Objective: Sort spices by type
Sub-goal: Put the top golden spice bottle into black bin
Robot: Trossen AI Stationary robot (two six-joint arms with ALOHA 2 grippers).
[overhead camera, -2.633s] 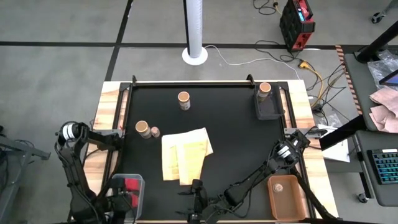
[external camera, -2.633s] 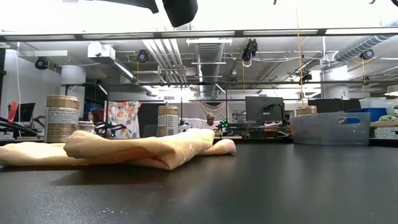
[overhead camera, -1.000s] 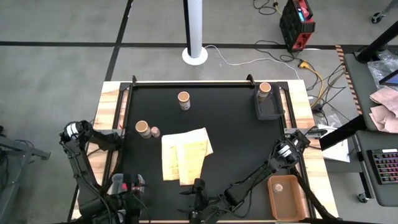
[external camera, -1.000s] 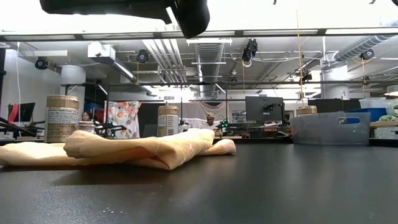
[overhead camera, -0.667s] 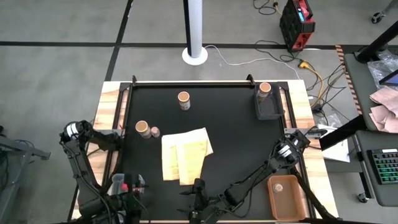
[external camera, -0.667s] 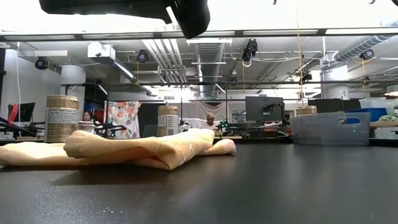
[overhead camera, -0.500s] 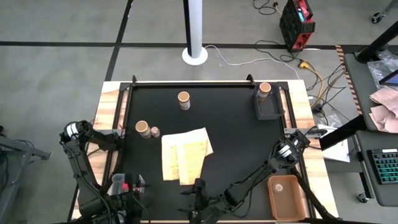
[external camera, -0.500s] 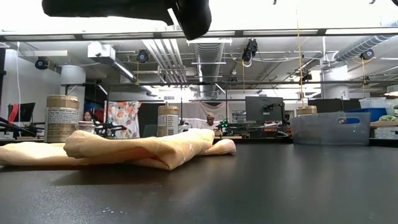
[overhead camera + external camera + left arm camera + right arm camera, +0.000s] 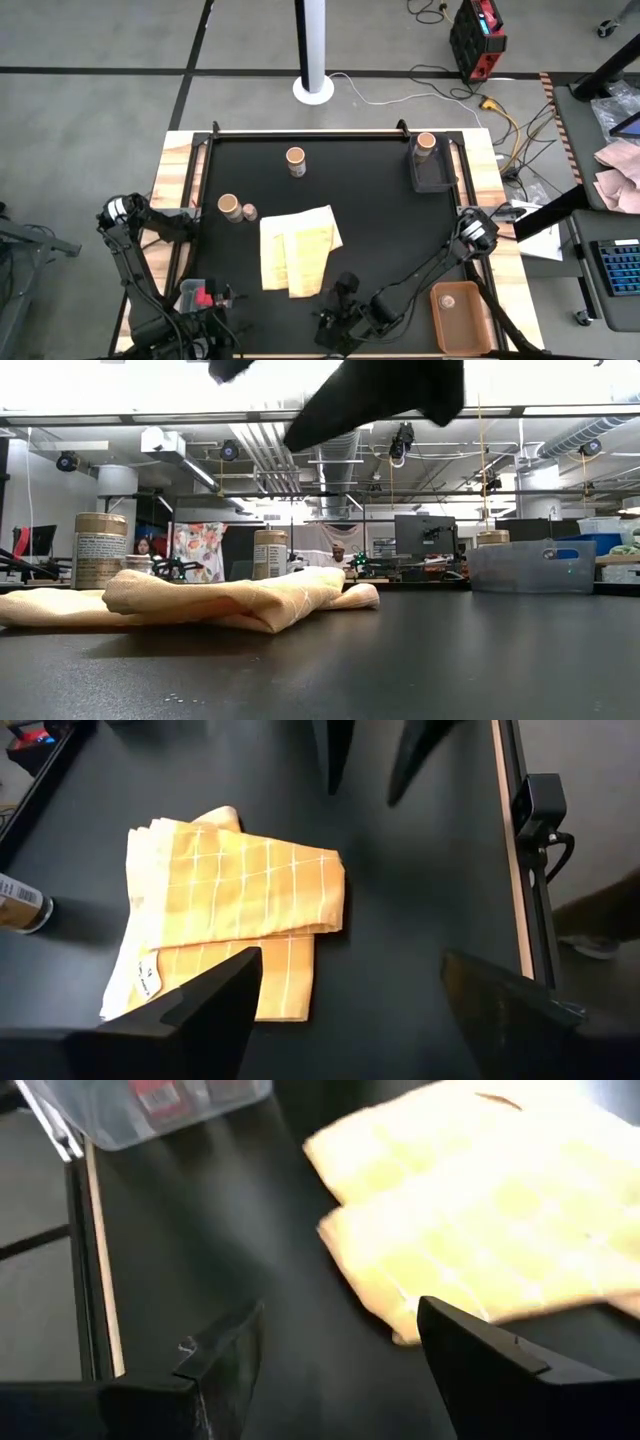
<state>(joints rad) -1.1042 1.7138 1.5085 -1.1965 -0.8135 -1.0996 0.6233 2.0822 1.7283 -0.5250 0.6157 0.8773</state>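
Observation:
Tan-topped spice jars stand on the black table: one at the far middle (image 9: 295, 157), one at the left (image 9: 229, 207) with a tiny pale one (image 9: 249, 212) beside it, and one in the black tray (image 9: 426, 142). Red ones (image 9: 203, 297) lie in the clear bin (image 9: 150, 1105). A pale one (image 9: 448, 300) lies in the brown bin. My left gripper (image 9: 218, 303) (image 9: 350, 960) hangs open at the near left by the clear bin. My right gripper (image 9: 338, 290) (image 9: 340, 1308) hangs open above the table, just off the cloth's near right corner.
A folded yellow cloth (image 9: 295, 250) lies flat in the table's middle, between the two grippers. The black tray (image 9: 434, 178) sits at the far right corner and the brown bin (image 9: 462, 325) at the near right. Bare black tabletop lies right of the cloth.
My right gripper has moved a little toward the table's right and far edges, risen slightly and rolled at the wrist, most of it in the last half second. In the low view its dark shape now fills more of the picture's top. Jars and cloth have stayed put.

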